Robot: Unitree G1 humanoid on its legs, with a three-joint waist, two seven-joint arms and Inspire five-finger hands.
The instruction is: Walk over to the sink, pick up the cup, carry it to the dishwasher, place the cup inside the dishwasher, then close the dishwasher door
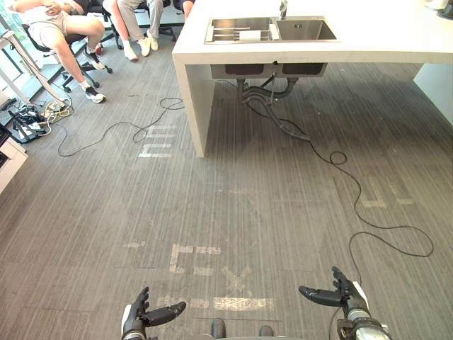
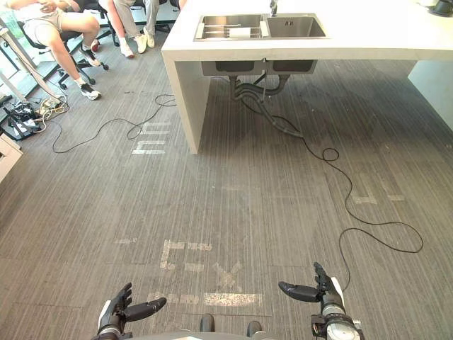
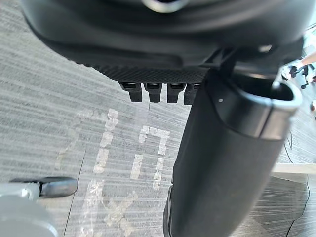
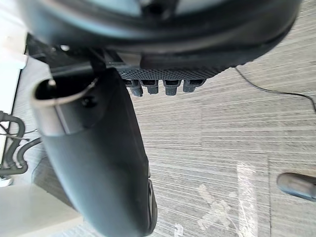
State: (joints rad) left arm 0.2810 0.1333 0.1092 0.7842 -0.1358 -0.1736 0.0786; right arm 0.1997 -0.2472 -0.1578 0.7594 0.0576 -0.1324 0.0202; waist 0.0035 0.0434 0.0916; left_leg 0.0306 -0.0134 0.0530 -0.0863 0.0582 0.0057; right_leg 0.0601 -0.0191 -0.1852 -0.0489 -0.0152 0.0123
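A steel double sink (image 1: pixel 304 30) is set in a white counter (image 1: pixel 368 39) far ahead across the floor. On a rack in its left basin lies a small white object (image 1: pixel 249 35), too far to tell whether it is the cup. My left hand (image 1: pixel 139 316) hangs low at the near left with fingers straight and thumb out, holding nothing. My right hand (image 1: pixel 344 292) is at the near right, equally open and empty. In the wrist views, the left hand (image 3: pixel 163 74) and the right hand (image 4: pixel 163 74) have striped floor past their fingers.
Grey pipes (image 1: pixel 265 95) hang under the sink. A black cable (image 1: pixel 368 212) snakes over the floor at the right, another cable (image 1: pixel 120 131) at the left. Seated people (image 1: pixel 71 32) on chairs are at the far left. Pale tape marks (image 1: pixel 195 258) lie on the floor ahead.
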